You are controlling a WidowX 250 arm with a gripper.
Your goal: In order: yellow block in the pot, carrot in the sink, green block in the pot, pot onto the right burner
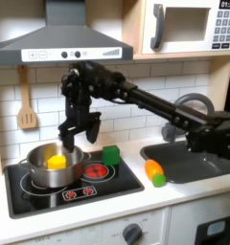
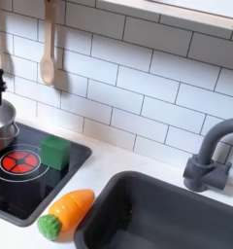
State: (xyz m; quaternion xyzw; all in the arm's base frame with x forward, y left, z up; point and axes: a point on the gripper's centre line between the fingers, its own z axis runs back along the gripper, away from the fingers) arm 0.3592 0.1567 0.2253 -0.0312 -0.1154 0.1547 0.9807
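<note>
— Where's everything sitting?

— Yellow block (image 1: 57, 162) lies inside the pot (image 1: 40, 158) at lower left of the first exterior view; green block (image 2: 56, 151) on the stove's (image 1: 117, 187) back edge, carrot (image 2: 66, 213) on the counter between stove and sink (image 2: 167, 209).

— The arm?

— Gripper (image 1: 76, 137) hangs just above the pot's rim — fingers fully spread, pinching nothing.

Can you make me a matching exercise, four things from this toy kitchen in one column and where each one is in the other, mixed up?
1. yellow block
2. carrot
3. green block
4. wooden spoon

A. hangs on the tiled wall
B. inside the pot
C. on the stovetop by the red burner
D. on the counter between stovetop and sink

Pairs: 1-B, 2-D, 3-C, 4-A
</note>
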